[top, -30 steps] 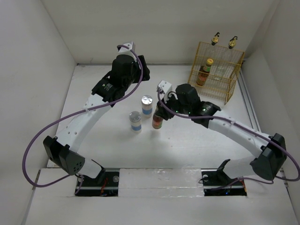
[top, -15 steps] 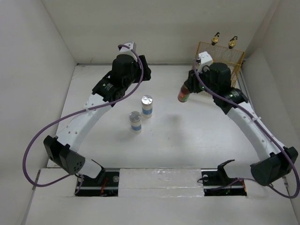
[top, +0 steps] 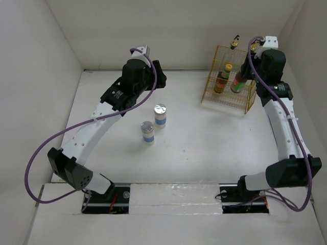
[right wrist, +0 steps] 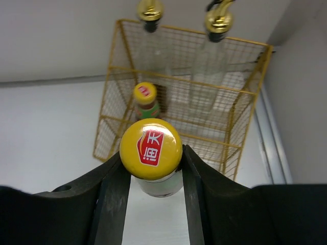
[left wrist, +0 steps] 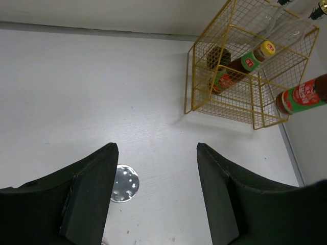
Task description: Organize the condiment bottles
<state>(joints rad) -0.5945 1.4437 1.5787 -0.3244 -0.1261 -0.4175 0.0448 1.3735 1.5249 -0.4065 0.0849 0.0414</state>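
**Sauce bottle held at the rack, not yet set down**

The right gripper (right wrist: 153,171) is closed around a dark sauce bottle (right wrist: 150,149) just below its yellow cap and holds it upright, off the tabletop (top: 194,148). The bottle hangs at the front right of the yellow wire rack (top: 240,49). The views do not settle whether it is over the open top or just outside the wire.

A second sauce bottle (top: 223,78) stands in the rack's front left part. Two glass bottles (right wrist: 207,66) with gold spouts stand along the back.

Two silver-lidded jars (top: 160,116) stand close together near mid-tabletop, well apart from the rack. The left gripper (left wrist: 156,168) hovers above them with its jaws spread wide, holding nothing.

Assessment: the step in hand is placing the held sauce bottle beside its twin. The next move calls for lining the bottle's base up inside the wire frame, clear of the standing bottle, then lowering it straight and releasing. That would leave the jars as the remaining work.
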